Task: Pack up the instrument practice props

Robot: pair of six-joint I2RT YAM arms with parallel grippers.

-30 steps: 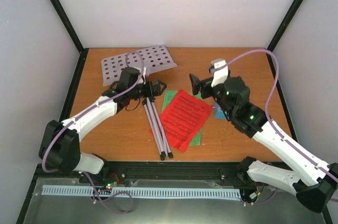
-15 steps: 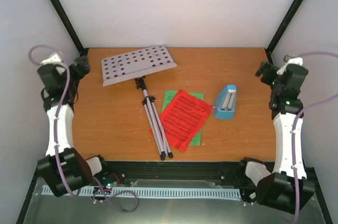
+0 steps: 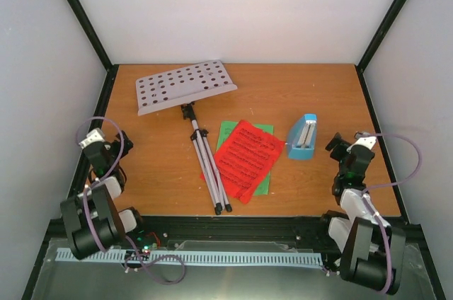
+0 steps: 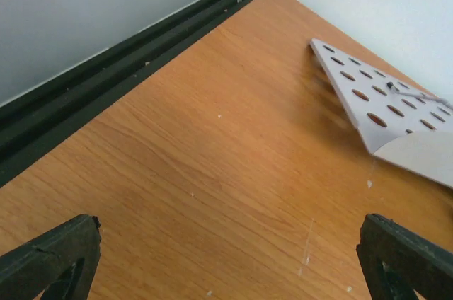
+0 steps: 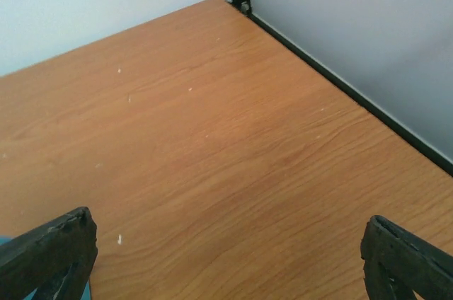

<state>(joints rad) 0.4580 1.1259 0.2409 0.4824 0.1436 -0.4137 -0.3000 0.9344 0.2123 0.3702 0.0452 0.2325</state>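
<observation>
The music stand lies flat on the table, its white hole-punched plate (image 3: 185,85) at the back left and its silver tripod legs (image 3: 210,170) folded together, pointing to the near edge. A corner of the plate also shows in the left wrist view (image 4: 379,102). The red sheet (image 3: 246,157) lies on the green sheet (image 3: 264,185) in the middle. The blue metronome (image 3: 303,136) lies right of them. My left gripper (image 3: 117,141) is open and empty at the near left (image 4: 228,243). My right gripper (image 3: 335,148) is open and empty at the near right (image 5: 228,243), just right of the metronome.
Black frame rails (image 3: 98,116) and white walls close in the wooden table (image 3: 156,158) on three sides. Both arms are folded back low over their bases at the near corners.
Both arms have drawn back from the stand and sheets, swung out to the side walls, then folded down to the near corners. The stand, sheets and metronome have not moved.
</observation>
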